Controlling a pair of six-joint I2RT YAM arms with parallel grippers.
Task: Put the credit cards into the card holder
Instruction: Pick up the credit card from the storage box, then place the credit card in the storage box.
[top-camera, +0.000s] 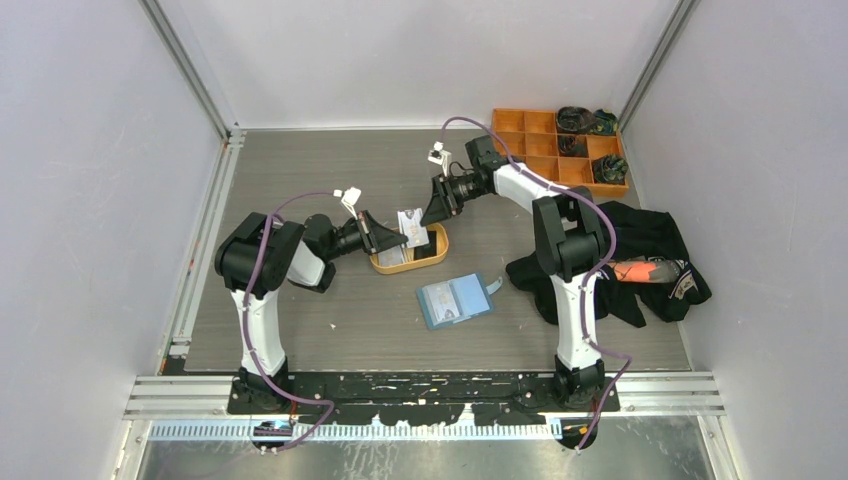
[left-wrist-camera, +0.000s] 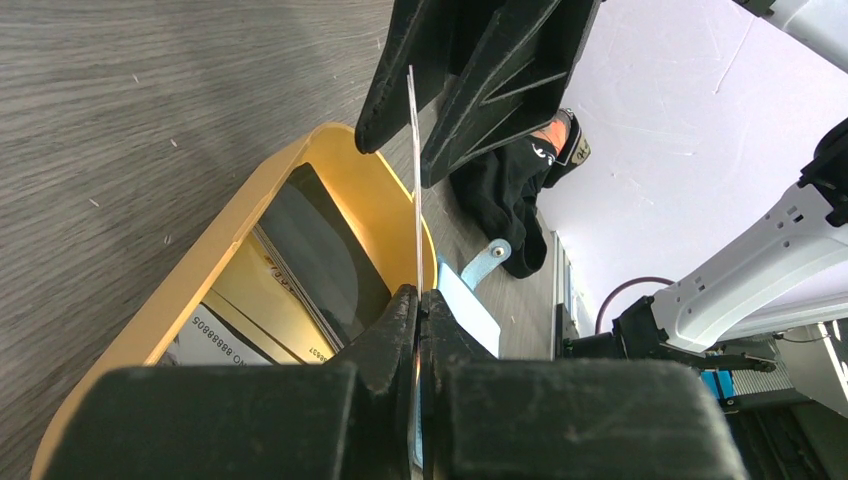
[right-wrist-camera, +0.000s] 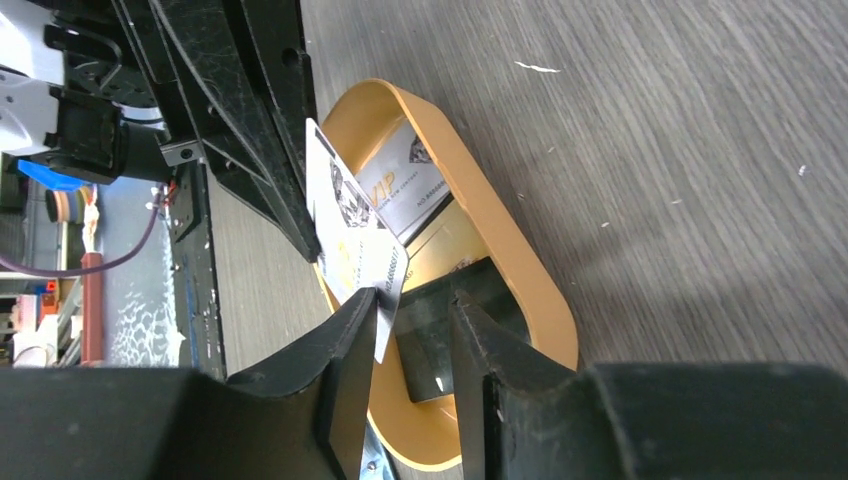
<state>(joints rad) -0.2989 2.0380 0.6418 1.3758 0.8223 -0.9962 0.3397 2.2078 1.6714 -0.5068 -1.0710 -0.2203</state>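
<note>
Your left gripper (top-camera: 381, 238) was clamped tight on one credit card (top-camera: 410, 226), holding it on edge above the orange oval tray (top-camera: 441, 256). Your right gripper (top-camera: 430, 213) straddled the card's far end, its jaws narrowly parted and not pinching it. More cards (right-wrist-camera: 405, 185) lay inside the tray. The blue card holder (top-camera: 455, 300) lay open on the table (top-camera: 300, 180), at 5 o'clock from the tray.

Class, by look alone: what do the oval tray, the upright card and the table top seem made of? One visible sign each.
Tray: probably plastic; smooth, faintly glossy orange-yellow wall.
Card: likely thin printed plastic; stands stiff and flat.
Table top: perhaps laminate; matte grey with wood-like streaks.
</note>
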